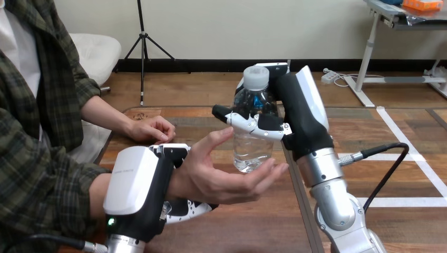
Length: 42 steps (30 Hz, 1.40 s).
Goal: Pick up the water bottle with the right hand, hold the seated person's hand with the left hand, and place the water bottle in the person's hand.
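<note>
One bottle, two robot hands and two of the person's hands are on show over one wooden table (242,232).

Nearest, the left hand (137,184) comes up from the bottom edge with its white back facing the camera. Its fingers (184,208) curl under the person's wrist (179,182) and its thumb hooks over the top, so the wrist is clasped between them.

Just beyond, the person's open hand (221,176) lies palm up above the table, fingers spread and pointing to the view's right.

The bottle (252,150) stands upright over that palm – its base sits at the person's fingers, though I cannot tell whether it touches them or hangs just above. The right hand (303,124) reaches in from the right and grips the bottle around its middle: its fingers (248,124) wrap across the front, below the white cap (256,78), and the palm is at its right side. The lower half of the bottle hangs clear beneath those fingers.

The bottle is see-through and capped – how much is inside it cannot be made out.

Farther back, the person's other hand (153,129) rests palm down on the table near its left edge, well apart from the bottle.
</note>
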Each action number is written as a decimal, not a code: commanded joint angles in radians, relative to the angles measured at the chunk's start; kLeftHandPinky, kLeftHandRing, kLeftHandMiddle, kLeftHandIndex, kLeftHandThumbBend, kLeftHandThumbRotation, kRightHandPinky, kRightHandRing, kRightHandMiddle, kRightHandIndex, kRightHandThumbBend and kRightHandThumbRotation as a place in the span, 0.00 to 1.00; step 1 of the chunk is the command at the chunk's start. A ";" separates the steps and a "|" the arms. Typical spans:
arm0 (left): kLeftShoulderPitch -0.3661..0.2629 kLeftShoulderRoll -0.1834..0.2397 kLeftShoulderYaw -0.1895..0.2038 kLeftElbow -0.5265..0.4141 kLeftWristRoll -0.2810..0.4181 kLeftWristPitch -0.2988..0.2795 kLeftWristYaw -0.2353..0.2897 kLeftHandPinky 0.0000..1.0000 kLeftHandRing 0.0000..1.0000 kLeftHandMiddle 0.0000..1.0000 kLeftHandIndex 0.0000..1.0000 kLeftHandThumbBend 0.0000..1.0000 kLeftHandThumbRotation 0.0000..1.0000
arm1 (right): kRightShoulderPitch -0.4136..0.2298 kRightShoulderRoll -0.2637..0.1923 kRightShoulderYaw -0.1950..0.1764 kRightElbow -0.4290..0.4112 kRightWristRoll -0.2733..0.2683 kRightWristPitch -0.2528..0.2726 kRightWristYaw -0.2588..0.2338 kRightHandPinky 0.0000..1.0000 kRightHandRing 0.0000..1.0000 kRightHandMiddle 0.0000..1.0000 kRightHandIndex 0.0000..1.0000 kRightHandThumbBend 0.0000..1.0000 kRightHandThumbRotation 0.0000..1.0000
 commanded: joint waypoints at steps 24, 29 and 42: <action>0.011 -0.098 -0.084 -0.046 -0.059 -0.081 -0.043 0.12 0.15 0.18 0.18 0.72 0.00 | -0.041 0.019 0.014 -0.078 0.002 -0.034 0.032 0.00 0.00 0.00 0.00 0.27 0.00; 0.011 -0.100 -0.081 -0.046 -0.058 -0.080 -0.042 0.12 0.15 0.18 0.18 0.71 0.00 | -0.018 0.016 0.017 -0.108 -0.001 -0.029 0.038 0.00 0.00 0.00 0.00 0.27 0.00; 0.006 -0.086 -0.073 -0.045 -0.045 -0.079 -0.041 0.12 0.16 0.19 0.19 0.71 0.00 | 0.033 0.007 0.016 -0.171 0.004 -0.022 0.059 0.00 0.00 0.00 0.00 0.29 0.00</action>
